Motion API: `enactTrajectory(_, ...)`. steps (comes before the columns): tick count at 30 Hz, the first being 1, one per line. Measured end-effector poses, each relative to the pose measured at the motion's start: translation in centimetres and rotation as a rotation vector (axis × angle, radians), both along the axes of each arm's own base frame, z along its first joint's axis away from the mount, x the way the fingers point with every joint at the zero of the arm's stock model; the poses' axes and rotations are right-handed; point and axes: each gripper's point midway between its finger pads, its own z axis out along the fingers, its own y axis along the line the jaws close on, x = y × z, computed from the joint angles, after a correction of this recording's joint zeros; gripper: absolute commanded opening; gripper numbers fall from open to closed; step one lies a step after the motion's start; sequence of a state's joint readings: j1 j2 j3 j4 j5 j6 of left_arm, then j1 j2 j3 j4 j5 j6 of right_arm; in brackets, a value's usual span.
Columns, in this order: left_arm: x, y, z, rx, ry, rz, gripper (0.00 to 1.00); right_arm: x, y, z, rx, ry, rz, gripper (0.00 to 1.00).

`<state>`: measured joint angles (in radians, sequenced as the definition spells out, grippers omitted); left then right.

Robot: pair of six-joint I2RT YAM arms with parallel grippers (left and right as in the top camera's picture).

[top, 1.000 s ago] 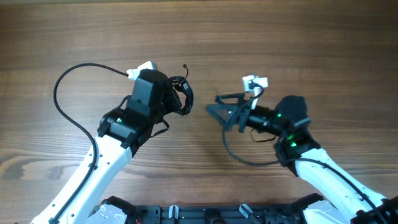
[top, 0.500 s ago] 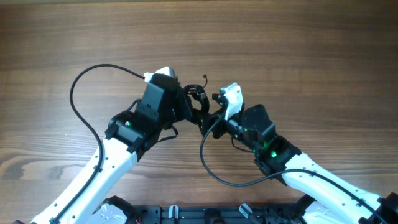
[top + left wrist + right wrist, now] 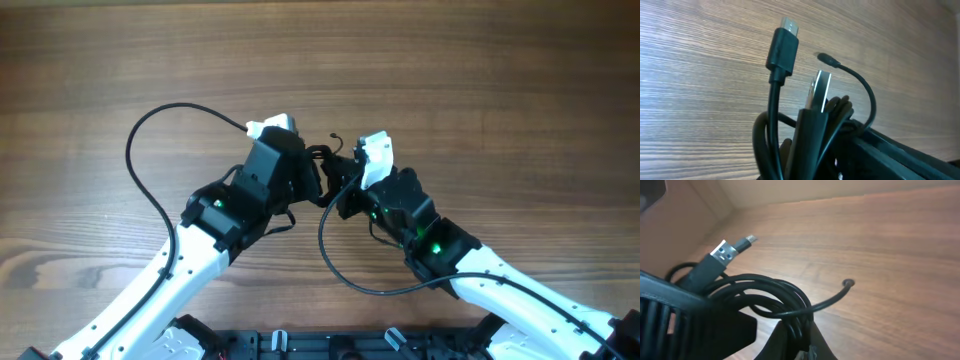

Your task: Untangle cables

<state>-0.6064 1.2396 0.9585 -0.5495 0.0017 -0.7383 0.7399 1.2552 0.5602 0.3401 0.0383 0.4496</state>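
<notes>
Overhead view of a wooden tabletop (image 3: 500, 80) with 2 white and black robot arms meeting near the centre. Between them we see the cables (image 3: 322, 157), a small knotted black bundle held up off the wood. The left tool (image 3: 308, 174) reaches it from 8 o'clock and the right tool (image 3: 342, 190) from 4 o'clock, almost touching each other.

In the left wrist view the bundle rises from the bottom edge, so we judge the left tool to be clamped on the cables (image 3: 790, 145). A flat metal plug (image 3: 819, 90) and a smaller dark plug (image 3: 782, 47) point toward 12 o'clock, and a thin tail (image 3: 855, 82) curls toward 1 o'clock.

In the right wrist view the coils (image 3: 770, 295) press close to the camera. We judge the right tool to be closed on the cables.

Risks, as we judge them: if the right tool grips several strands at once, pulling apart would tighten the knot. A plug could catch inside a loop. The right arm's own wire (image 3: 330, 262) loops close at 6 o'clock and could snag.
</notes>
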Motion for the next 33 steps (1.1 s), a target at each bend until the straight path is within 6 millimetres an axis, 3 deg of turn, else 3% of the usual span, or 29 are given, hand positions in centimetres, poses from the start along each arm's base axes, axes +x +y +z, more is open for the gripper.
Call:
enactTrajectory(11,0.9,2.2,-0.2,0.076,-0.031,0.114,0.04,-0.8,0.7,1.9,0.300,0.208,0.026,0.04)
enactTrajectory(15,3.0,6.2,0.0,0.051,-0.028,0.322,0.04,-2.5,2.0,2.2,0.346,0.274,0.137,0.05)
enactTrajectory(19,3.5,7.3,-0.1,-0.015,0.014,0.397,0.04,-3.0,2.2,1.8,0.340,0.301,0.154,0.06)
enactTrajectory(21,3.4,7.1,-0.2,-0.040,0.032,0.389,0.04,-2.7,1.5,0.7,0.306,0.325,0.099,0.24)
enactTrajectory(23,3.3,6.9,-0.3,-0.051,0.045,0.374,0.04,-2.1,0.3,-0.7,0.255,0.342,0.005,0.66)
enactTrajectory(24,3.5,7.1,-0.4,-0.046,0.045,0.370,0.04,-1.6,-0.4,-1.0,0.241,0.335,-0.037,0.73)
enactTrajectory(30,3.5,7.2,-0.4,0.056,-0.004,0.226,0.04,-0.4,-0.8,0.4,0.246,0.241,-0.070,0.73)
enactTrajectory(33,3.5,7.2,-0.4,0.099,-0.025,0.171,0.04,-0.5,-0.2,1.5,0.213,0.155,0.000,0.58)
